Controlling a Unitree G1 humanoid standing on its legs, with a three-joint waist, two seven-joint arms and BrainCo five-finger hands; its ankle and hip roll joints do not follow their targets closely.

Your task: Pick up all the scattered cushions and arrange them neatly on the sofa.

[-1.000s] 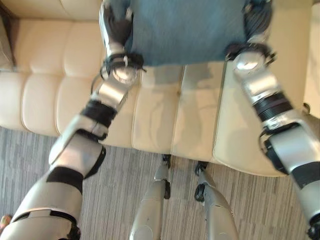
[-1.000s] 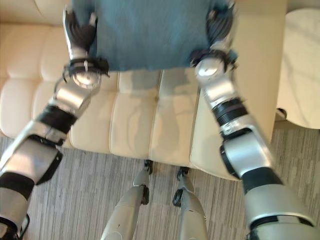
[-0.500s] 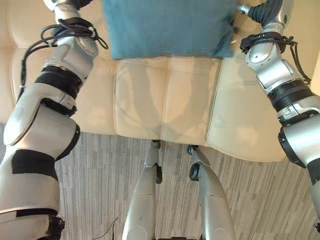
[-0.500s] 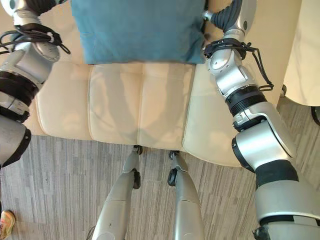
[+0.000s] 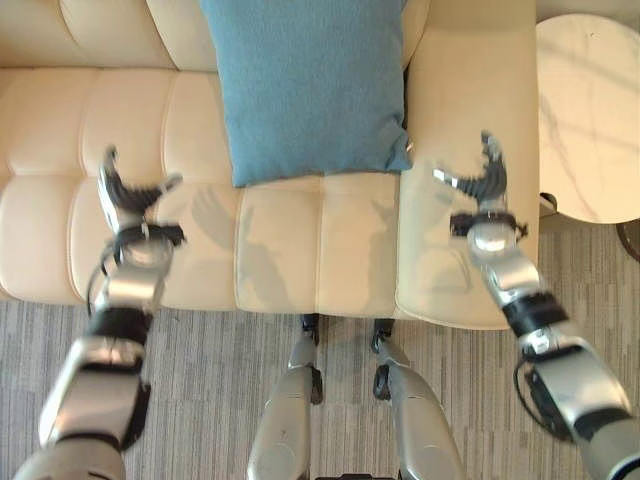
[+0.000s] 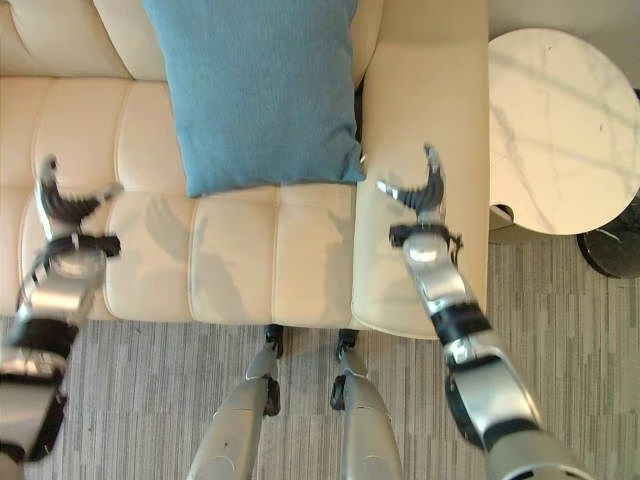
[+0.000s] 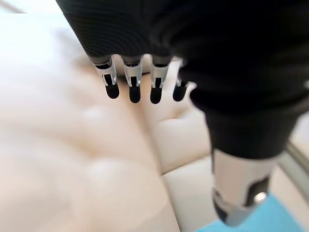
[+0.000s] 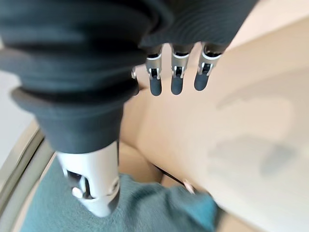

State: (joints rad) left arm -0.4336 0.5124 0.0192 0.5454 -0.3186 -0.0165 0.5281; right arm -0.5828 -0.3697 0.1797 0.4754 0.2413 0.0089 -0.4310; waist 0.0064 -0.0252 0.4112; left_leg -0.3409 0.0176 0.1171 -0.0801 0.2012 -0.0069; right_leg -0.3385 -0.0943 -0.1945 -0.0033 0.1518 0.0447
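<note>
1. Right now the blue cushion (image 5: 308, 85) lies on the cream sofa (image 5: 300, 240), its top edge up against the backrest, its lower edge on the seat. It sits toward the sofa's right end, just beside the right armrest (image 5: 470, 150).
2. L hand (image 5: 128, 195) hangs over the seat, to the left of the cushion & apart from it. Fingers are loose and spread, thumb out to the side, nothing in them.
3. L wrist view agrees: my fingers (image 7: 134, 87) point straight out in a row over bare cream upholstery, thumb (image 7: 239, 193) apart from them. A blue corner of the cushion (image 7: 251, 220) shows near the thumb, not touched.
4. R hand (image 5: 478, 180) hangs over the right armrest, near the cushion's lower right corner but clear of it. Fingers are likewise released, thumb stretched toward the cushion, holding nothing.
5. R wrist view: fingers (image 8: 176, 77) straight over the armrest, thumb (image 8: 94, 186) apart, w/ the cushion's blue fabric (image 8: 145, 205) past it.
6. Off the sofa's right end stands a round white marble-look side table (image 5: 590, 115). Grey striped carpet (image 5: 200, 400) runs along the sofa's front.
</note>
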